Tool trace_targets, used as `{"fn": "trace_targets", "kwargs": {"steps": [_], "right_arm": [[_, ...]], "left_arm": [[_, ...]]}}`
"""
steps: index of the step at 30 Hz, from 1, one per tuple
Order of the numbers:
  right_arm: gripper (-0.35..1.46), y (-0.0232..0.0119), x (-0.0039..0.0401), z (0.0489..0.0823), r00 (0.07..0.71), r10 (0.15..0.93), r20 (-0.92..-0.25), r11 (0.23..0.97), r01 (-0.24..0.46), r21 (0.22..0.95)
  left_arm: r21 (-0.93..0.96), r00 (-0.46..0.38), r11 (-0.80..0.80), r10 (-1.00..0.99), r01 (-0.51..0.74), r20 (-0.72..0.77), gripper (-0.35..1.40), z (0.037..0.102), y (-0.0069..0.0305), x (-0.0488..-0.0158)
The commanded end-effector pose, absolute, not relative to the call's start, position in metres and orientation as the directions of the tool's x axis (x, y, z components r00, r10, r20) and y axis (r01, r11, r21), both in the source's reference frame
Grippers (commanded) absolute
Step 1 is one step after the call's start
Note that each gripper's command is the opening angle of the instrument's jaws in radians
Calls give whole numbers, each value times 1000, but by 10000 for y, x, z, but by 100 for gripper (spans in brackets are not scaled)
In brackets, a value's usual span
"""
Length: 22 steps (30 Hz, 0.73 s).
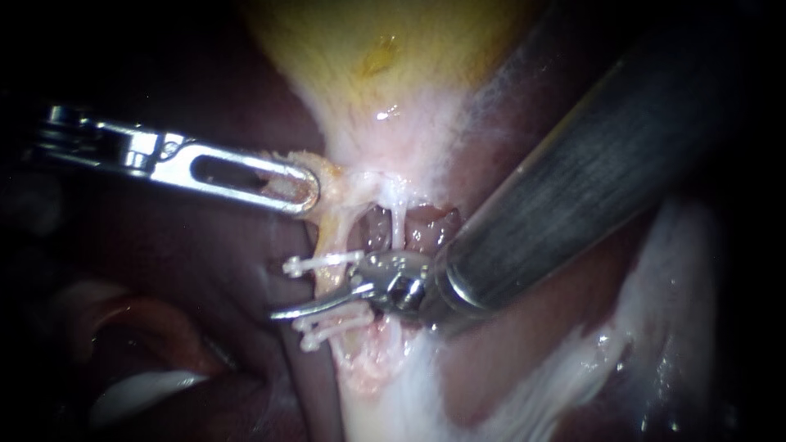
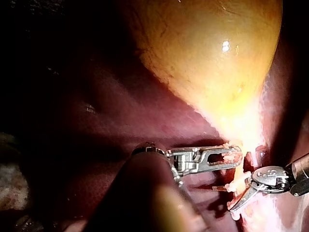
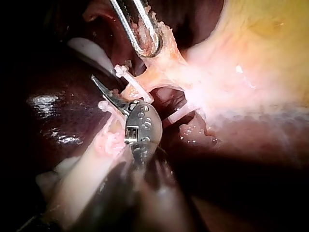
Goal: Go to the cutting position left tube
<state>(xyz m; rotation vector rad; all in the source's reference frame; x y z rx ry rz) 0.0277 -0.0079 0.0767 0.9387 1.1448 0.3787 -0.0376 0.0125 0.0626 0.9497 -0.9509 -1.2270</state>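
Right instrument (image 1: 318, 303), jaws apart astride left tube (image 1: 331, 237) between clips (image 1: 323, 262); left instrument (image 1: 291, 187) clenched on gallbladder (image 1: 368, 74) neck

The rounded yellow-ochre gallbladder (image 1: 368, 49) fades to pale pink-white at its narrow end, against the glossy dark maroon liver (image 1: 205, 270). Small white clips (image 1: 323, 263) stand out on the thin cream-yellow left tube (image 1: 329, 283). The left instrument (image 1: 299, 188) is bright silver metal, while the right instrument (image 1: 327, 296) has a silver tip and a dull grey, finely streaked shaft.
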Motion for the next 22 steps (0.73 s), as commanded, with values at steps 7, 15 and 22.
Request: {"fn": "trace_targets", "kwargs": {"steps": [7, 15, 22], "right_arm": [[143, -78, 281, 768, 394, 693, -604, 579, 196, 792], [143, -78, 282, 768, 391, 694, -604, 579, 196, 792], [143, -78, 280, 768, 391, 694, -604, 578, 197, 792]], "left_arm": [[946, 95, 94, -993, 311, 67, -35, 626, 125, -376], [946, 95, 94, -993, 311, 67, -35, 626, 125, -376], [946, 96, 94, -993, 311, 67, -35, 627, 125, -376]]}}
